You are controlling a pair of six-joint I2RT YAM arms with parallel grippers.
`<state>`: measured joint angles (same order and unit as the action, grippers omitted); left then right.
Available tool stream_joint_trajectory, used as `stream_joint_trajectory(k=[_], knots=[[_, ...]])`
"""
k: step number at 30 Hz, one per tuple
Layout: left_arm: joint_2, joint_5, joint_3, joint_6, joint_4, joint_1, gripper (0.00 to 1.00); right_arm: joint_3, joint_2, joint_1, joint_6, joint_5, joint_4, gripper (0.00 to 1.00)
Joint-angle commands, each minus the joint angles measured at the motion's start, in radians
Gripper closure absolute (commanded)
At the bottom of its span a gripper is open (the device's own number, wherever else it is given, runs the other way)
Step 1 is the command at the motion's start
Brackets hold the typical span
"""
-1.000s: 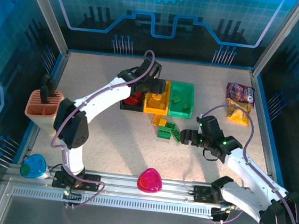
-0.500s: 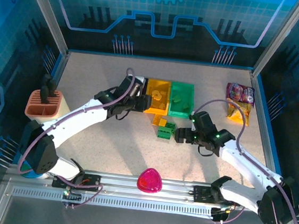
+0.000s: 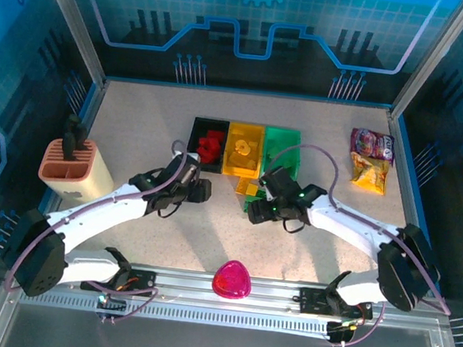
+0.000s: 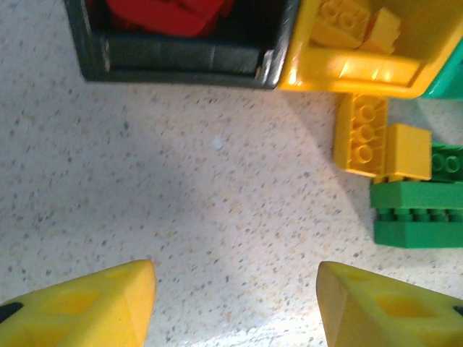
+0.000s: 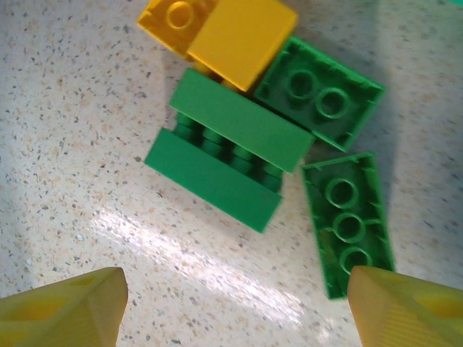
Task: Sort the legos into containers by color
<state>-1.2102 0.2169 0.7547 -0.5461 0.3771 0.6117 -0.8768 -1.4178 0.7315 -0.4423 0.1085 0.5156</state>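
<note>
Three containers stand in a row: a black bin (image 3: 195,132) with red legos (image 3: 211,146), a yellow bin (image 3: 230,167) with yellow legos (image 4: 347,18), and a green bin (image 3: 294,143). Loose legos lie in front of the yellow bin: yellow bricks (image 5: 217,36), a green stacked pair (image 5: 224,155) and two flat green bricks (image 5: 347,220). My right gripper (image 5: 239,303) hovers open just short of the green pair, nothing between its fingers. My left gripper (image 4: 235,289) is open over bare table in front of the black bin (image 4: 181,61). In the top view the grippers sit at left (image 3: 199,192) and right (image 3: 256,212).
A tan tool holder (image 3: 71,165) stands at the far left. A pink rounded object (image 3: 231,279) lies at the near edge. Snack packets (image 3: 370,159) lie at the back right. The two arms' wrists are several hands' widths apart.
The left arm has pulled back from the black bin toward the near left. The right arm has swung left over the loose green bricks, its jaws narrowing a little.
</note>
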Motion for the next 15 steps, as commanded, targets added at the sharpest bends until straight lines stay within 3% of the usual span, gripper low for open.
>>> stream_joint_trajectory(k=[1, 15], knots=[[0.056, 0.015, -0.042, -0.044, -0.017, 0.002, 0.39, -0.071, -0.066, 0.012, 0.067, -0.017, 0.008, 0.2], [0.173, 0.035, -0.151, -0.077, -0.007, 0.004, 0.4, -0.225, -0.304, 0.062, 0.117, 0.026, 0.074, 0.25]])
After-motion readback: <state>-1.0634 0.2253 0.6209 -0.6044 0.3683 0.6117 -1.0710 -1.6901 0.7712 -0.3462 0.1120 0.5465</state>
